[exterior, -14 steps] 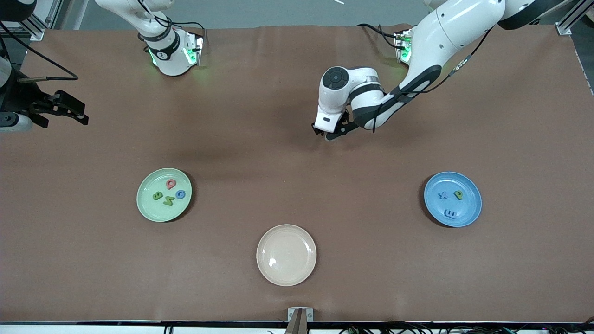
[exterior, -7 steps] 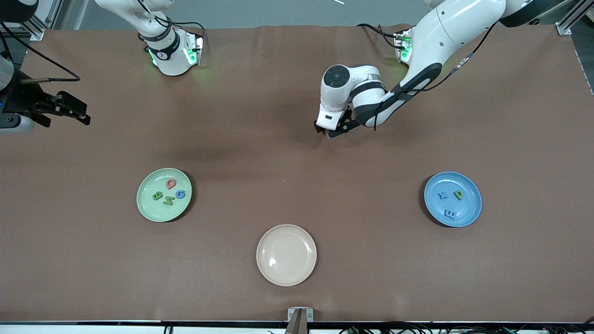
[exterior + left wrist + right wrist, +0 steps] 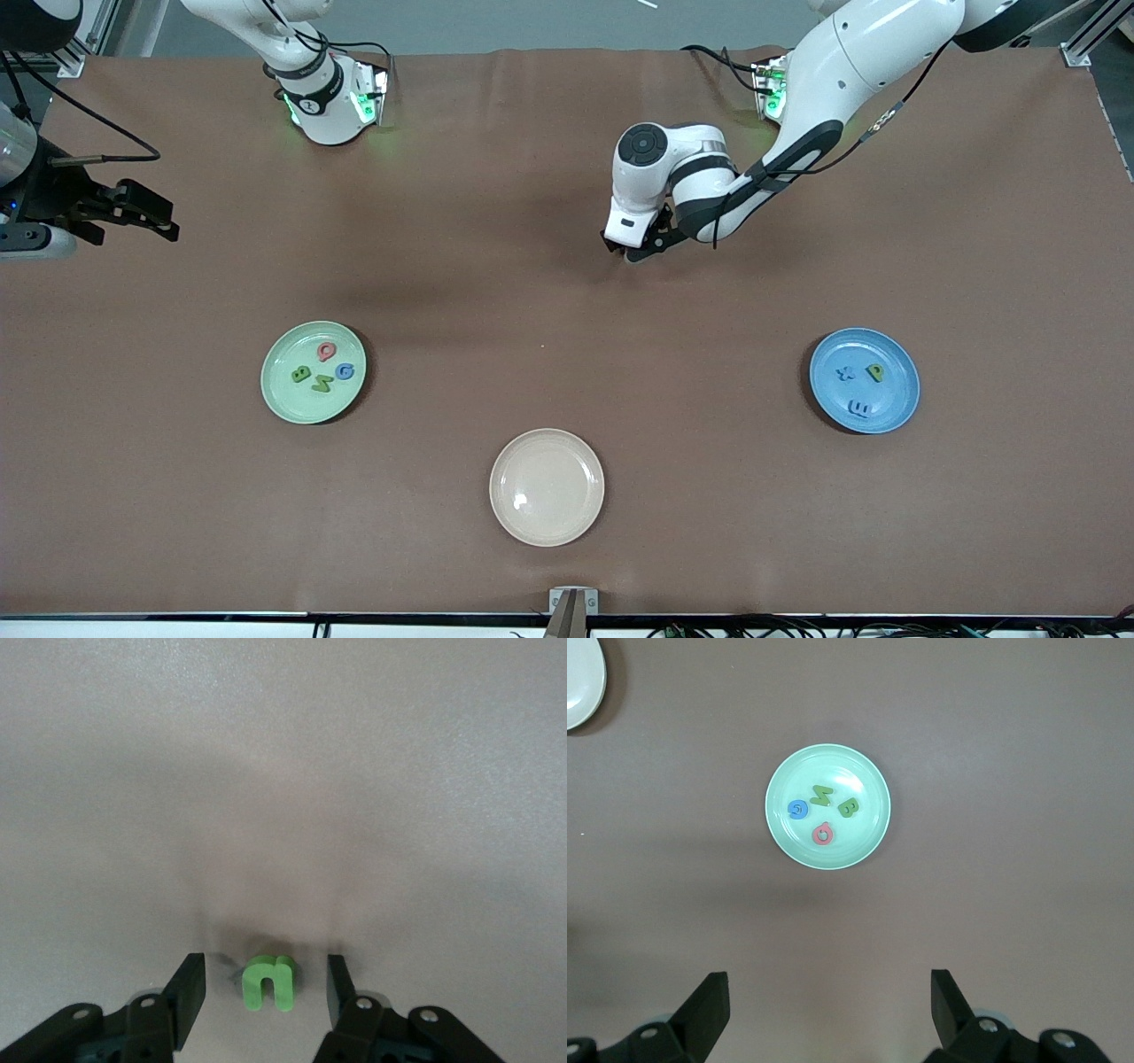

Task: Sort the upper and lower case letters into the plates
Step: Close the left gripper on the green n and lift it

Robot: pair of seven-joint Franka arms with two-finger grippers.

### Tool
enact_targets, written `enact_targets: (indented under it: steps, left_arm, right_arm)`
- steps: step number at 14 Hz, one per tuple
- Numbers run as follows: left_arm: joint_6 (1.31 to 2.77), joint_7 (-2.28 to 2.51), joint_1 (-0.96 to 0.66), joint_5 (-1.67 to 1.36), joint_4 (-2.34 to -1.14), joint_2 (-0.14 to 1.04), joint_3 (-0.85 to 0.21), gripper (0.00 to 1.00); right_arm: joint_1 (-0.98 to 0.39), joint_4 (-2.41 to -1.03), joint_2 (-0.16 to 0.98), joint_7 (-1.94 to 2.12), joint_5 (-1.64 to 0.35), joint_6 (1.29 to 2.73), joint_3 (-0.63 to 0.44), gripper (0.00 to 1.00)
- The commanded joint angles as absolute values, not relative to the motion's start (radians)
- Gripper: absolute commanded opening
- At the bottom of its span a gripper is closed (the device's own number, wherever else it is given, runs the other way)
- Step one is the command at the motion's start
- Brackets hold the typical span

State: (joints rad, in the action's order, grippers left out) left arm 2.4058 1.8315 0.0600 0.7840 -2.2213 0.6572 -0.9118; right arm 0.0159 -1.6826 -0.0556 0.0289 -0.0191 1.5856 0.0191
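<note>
Brown sheeting covers the table (image 3: 567, 292). The pale green plate (image 3: 275, 390) lies toward the right arm's end and holds four letters: a red Q (image 3: 327, 352), a blue G (image 3: 345, 371), a green B (image 3: 301, 374) and a green Z-shaped letter. The right wrist view shows the same four letters grouped in the middle of that plate.

The blue plate (image 3: 899, 399) lies toward the left arm's end and holds three letters: a blue x (image 3: 846, 373), a green p (image 3: 875, 372) and a blue letter (image 3: 859, 408) whose shape cannot be read.

The cream-beige plate (image 3: 547, 486) lies between the two sorting plates and nearer to the front camera.

The left gripper (image 3: 266, 979) is low over bare table, farther from the front camera than all three plates. Its fingers are spread, one on each side of a bright green lower-case n (image 3: 267, 981), which lies flat on the table between them; a gap shows on both sides, so neither finger touches the letter.

The right gripper (image 3: 830, 992) waits high over the right arm's end of the table with its fingers spread wide, holding nothing.
</note>
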Motion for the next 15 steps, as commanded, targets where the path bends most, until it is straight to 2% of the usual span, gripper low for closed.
enact_targets:
  steps: [1, 8, 12, 15]
  left_arm:
    - [2.416, 1.855, 0.075, 0.813, -2.232, 0.658, -0.92, 0.56]
    - [2.431, 1.852, 0.072, 0.816, -2.224, 0.67, -0.919, 0.35]
    - [2.445, 1.85, 0.071, 0.836, -2.223, 0.683, -0.914, 0.31]
    - [2.453, 1.85, 0.069, 0.838, -2.223, 0.683, -0.905, 0.19]
  right_arm:
    - [0.026, -1.692, -0.069, 0.014, -0.026, 1.582, 0.032, 1.0]
    - [0.012, -1.692, -0.069, 0.02, -0.026, 1.575, 0.032, 1.0]
    - [0.014, -1.69, -0.069, 0.018, -0.026, 1.588, 0.032, 1.0]
    - [0.014, -1.69, -0.068, 0.017, -0.026, 1.595, 0.032, 1.0]
